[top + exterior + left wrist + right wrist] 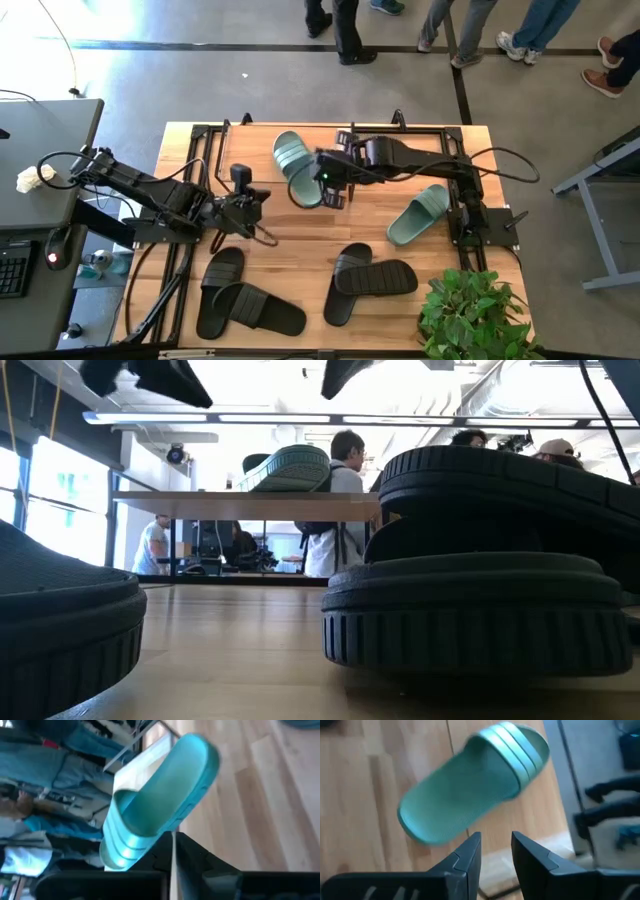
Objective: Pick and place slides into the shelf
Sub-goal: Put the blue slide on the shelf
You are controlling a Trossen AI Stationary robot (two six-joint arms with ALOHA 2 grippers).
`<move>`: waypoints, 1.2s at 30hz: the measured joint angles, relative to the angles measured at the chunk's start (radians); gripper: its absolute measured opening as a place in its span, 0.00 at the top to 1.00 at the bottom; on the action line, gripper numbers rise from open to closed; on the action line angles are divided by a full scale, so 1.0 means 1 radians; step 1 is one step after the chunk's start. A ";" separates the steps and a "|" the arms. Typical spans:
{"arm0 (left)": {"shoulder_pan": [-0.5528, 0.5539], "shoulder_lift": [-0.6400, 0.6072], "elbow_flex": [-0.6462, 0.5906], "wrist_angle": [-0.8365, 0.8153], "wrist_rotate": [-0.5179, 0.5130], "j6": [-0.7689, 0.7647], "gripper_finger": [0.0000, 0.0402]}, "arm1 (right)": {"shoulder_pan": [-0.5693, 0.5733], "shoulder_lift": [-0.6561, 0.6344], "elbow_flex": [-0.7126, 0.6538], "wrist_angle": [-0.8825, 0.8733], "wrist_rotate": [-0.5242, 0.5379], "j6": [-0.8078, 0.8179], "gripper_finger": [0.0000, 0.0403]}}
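Observation:
One sage-green slide [297,168] lies sole-down on the shelf [250,145], a light plank on black legs at the table's far side; the low view shows this slide [290,468] on top of the plank [200,507]. My right gripper [328,185] hovers open just behind the slide's heel end [420,822], with its fingers [495,840] apart and nothing between them. The second green slide [418,213] lies on the table to the right. Two black pairs [245,298] [365,278] lie near the front edge, each pair overlapping. My left gripper [262,205] waits shut, left of the shelf slide [160,805].
A potted plant [470,310] stands at the near right corner. Cables run around both arm bases. Several people stand on the floor beyond the far edge [450,30]. In the low view the stacked black slides [480,560] fill the foreground. Bare wood lies between the shelf and the black pairs.

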 joint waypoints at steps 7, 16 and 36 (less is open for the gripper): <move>0.093 0.000 0.000 0.007 0.082 0.000 0.83 | 0.057 -0.002 0.000 -0.128 0.066 0.125 0.76; 0.106 0.000 0.000 0.010 0.200 0.000 0.82 | 0.062 -0.026 -0.025 -0.159 -0.053 0.430 0.76; 0.106 0.000 0.000 0.011 0.295 0.000 0.87 | 0.045 -0.276 -0.813 -0.167 -0.217 0.936 0.76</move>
